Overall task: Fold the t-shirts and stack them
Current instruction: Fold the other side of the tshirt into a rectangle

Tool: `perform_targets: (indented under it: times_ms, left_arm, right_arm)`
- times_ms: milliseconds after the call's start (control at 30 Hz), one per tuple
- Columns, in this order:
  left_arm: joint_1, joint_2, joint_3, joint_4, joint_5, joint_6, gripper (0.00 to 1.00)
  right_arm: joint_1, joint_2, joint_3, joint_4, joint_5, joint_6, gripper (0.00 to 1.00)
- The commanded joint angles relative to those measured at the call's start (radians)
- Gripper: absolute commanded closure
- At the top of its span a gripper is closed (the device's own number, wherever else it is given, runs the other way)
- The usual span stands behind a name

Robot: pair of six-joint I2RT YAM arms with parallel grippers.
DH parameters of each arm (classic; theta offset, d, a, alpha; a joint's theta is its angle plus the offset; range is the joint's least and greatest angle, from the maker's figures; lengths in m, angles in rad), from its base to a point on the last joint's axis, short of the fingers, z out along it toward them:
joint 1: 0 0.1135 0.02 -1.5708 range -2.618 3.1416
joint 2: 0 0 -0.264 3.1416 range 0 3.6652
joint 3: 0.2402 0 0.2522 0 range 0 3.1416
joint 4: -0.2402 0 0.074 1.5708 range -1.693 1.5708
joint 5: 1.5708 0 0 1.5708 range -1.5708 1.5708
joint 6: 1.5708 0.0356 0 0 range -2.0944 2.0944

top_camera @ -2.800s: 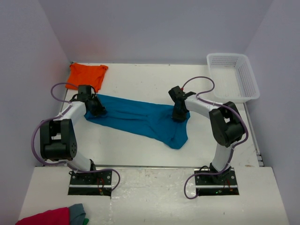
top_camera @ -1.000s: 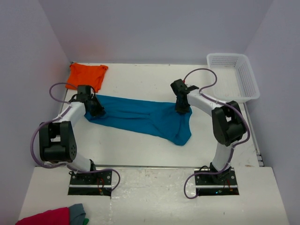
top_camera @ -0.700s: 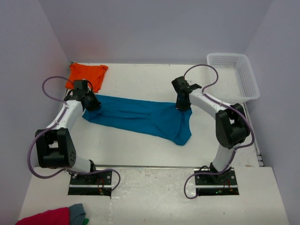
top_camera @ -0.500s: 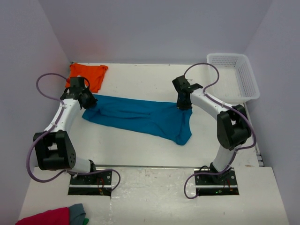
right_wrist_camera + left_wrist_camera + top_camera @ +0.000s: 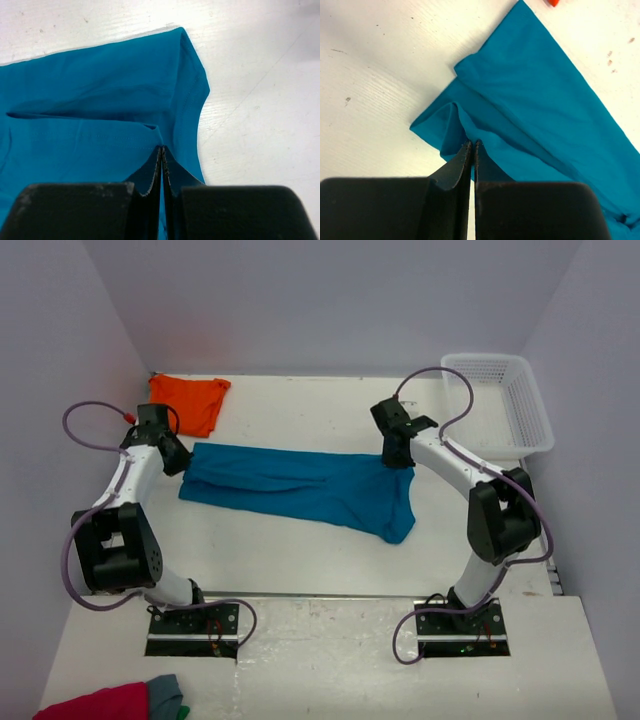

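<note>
The teal-blue t-shirt (image 5: 300, 485) lies in a long band across the middle of the table, stretched between my two grippers. At its left end my left gripper (image 5: 176, 462) is shut on a pinch of teal fabric (image 5: 545, 100), the fingertips (image 5: 465, 150) pressed together on a fold. My right gripper (image 5: 398, 460) is shut on the shirt's right end, where the cloth (image 5: 100, 100) bunches at the fingertips (image 5: 157, 155). The bright orange t-shirt (image 5: 185, 400) rests folded at the far left corner, apart from both grippers.
A white mesh basket (image 5: 500, 415) stands at the far right. A crimson-pink cloth (image 5: 95, 703) and a grey cloth (image 5: 165, 692) lie on the near shelf at the bottom left. Purple walls close in on three sides.
Both grippers have moved apart and toward the far side, now both shut on the teal shirt. The shirt has been pulled flatter and straighter, with its hanging lower right part drawn in.
</note>
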Motion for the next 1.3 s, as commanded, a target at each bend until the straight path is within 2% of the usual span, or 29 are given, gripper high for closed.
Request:
perform_targets:
  times_ms: [0, 433, 967, 1133, 1267]
  left_arm:
    - [0.011, 0.039, 0.060, 0.017, -0.036, 0.009, 1.00]
    - [0.014, 0.141, 0.172, 0.014, -0.050, -0.022, 1.00]
    - [0.013, 0.334, 0.333, -0.023, -0.052, -0.034, 1.00]
    - [0.013, 0.313, 0.318, -0.026, -0.061, -0.023, 1.00]
    - [0.013, 0.233, 0.280, -0.023, -0.047, -0.034, 1.00]
  right_arm:
    - [-0.008, -0.055, 0.033, -0.005, 0.063, -0.010, 1.00]
    - [-0.014, -0.099, -0.028, 0.027, 0.153, -0.010, 1.00]
    - [-0.048, 0.090, 0.098, 0.013, 0.028, -0.063, 1.00]
    - [-0.048, 0.081, 0.081, 0.036, 0.023, -0.067, 1.00]
    - [-0.045, 0.021, 0.052, 0.053, 0.015, -0.061, 1.00]
